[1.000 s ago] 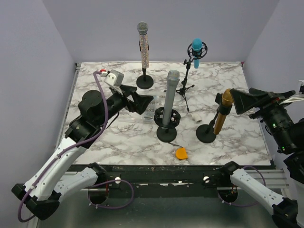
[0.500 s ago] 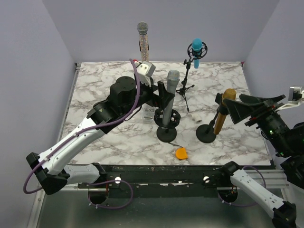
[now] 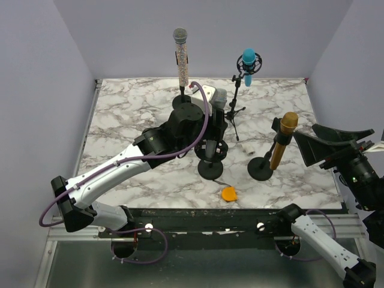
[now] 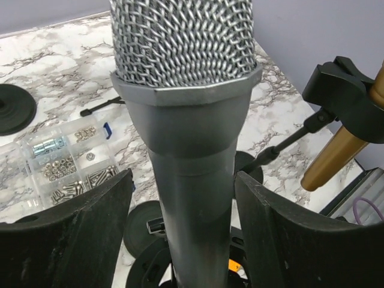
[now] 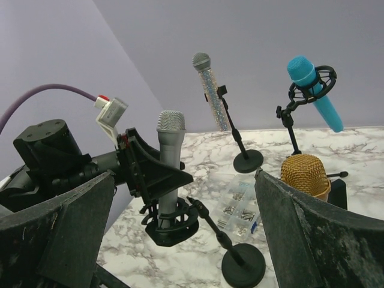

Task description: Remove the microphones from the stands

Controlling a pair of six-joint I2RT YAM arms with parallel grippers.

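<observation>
A grey microphone (image 3: 219, 96) with a mesh head stands upright in a black shock-mount stand (image 3: 211, 170) near the middle of the table. My left gripper (image 3: 212, 117) reaches in from the left, one finger on each side of the microphone's body. In the left wrist view the body (image 4: 186, 138) fills the space between the fingers (image 4: 72, 234), with a narrow gap on either side. My right gripper (image 3: 305, 133) hangs open at the right side, close to a gold microphone (image 3: 284, 137), with nothing between its fingers.
A glitter microphone (image 3: 180, 54) on a round-base stand is at the back. A blue microphone (image 3: 248, 63) sits on a tripod stand. The gold microphone leans on its own stand (image 3: 261, 168). A clear box of screws (image 4: 60, 162) lies left of the grey stand, an orange piece (image 3: 228, 193) near the front edge.
My left arm has swung from the left of the table to the grey microphone, and its jaws have narrowed around the body. My right gripper has drifted slightly toward the front of the table.
</observation>
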